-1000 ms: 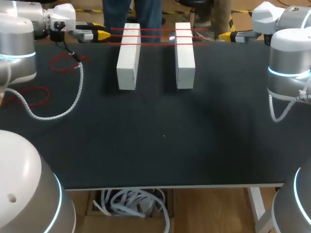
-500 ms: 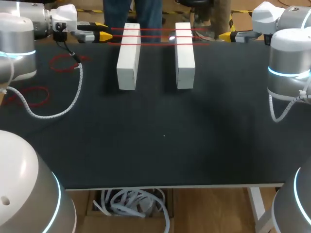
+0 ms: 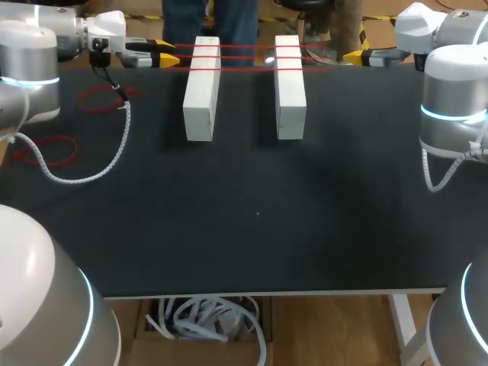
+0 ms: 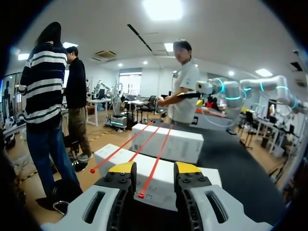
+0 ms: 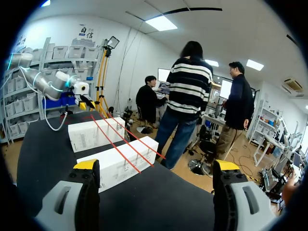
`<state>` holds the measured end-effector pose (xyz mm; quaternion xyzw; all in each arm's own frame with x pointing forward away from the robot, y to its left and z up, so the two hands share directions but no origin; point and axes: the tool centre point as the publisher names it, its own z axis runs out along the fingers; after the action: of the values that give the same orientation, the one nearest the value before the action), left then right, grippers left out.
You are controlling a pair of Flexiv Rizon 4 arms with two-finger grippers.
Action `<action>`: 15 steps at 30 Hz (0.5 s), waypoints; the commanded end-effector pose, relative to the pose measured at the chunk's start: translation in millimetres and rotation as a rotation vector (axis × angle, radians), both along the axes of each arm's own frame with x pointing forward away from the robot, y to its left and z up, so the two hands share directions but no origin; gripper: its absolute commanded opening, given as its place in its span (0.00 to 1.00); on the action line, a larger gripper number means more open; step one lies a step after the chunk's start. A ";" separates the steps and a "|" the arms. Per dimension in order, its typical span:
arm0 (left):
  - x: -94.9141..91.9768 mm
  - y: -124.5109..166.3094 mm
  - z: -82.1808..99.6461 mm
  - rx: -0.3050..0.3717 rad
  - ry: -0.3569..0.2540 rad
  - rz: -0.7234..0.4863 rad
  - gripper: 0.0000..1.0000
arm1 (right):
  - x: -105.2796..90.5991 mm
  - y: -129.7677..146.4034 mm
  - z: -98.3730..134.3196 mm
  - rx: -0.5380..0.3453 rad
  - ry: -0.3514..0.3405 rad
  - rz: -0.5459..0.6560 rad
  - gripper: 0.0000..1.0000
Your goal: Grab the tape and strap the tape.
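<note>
Stretching across two white rectangular blocks (image 3: 202,88) on the black tabletop (image 3: 252,213), three thin red tape strands (image 3: 244,56) look light, limp and slippery; best pinched near a loose end. Left hand (image 4: 154,168) stands slightly apart around one end; right hand (image 5: 156,166) gapes wide

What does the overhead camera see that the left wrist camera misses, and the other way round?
Only the head view: red loops lying on the table near the left arm, and the left gripper seen from outside.

Only the left wrist view: a close look at the red tapes, with one tape's end showing between that gripper's open fingers.

Both: two white boxes with three red tapes stretched across them, and the open right gripper beyond them.
</note>
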<state>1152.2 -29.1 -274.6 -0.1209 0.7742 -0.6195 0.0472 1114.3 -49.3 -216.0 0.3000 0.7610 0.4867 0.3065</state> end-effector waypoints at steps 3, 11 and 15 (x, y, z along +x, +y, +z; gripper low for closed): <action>10.7 1.5 -10.3 -0.016 0.008 -0.079 0.33 | -0.1 -0.1 0.0 0.000 0.000 0.000 1.00; 13.0 6.4 -22.9 -0.025 0.013 -0.107 0.32 | -0.1 -0.1 0.0 0.000 0.000 0.000 1.00; 10.5 9.2 -28.2 -0.028 0.014 -0.117 0.33 | -0.1 -0.1 0.0 0.000 0.000 0.000 1.00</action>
<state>1157.8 -22.6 -296.7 -0.0988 0.7745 -0.6243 0.0248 1114.3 -49.2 -216.0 0.3000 0.7611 0.4867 0.3065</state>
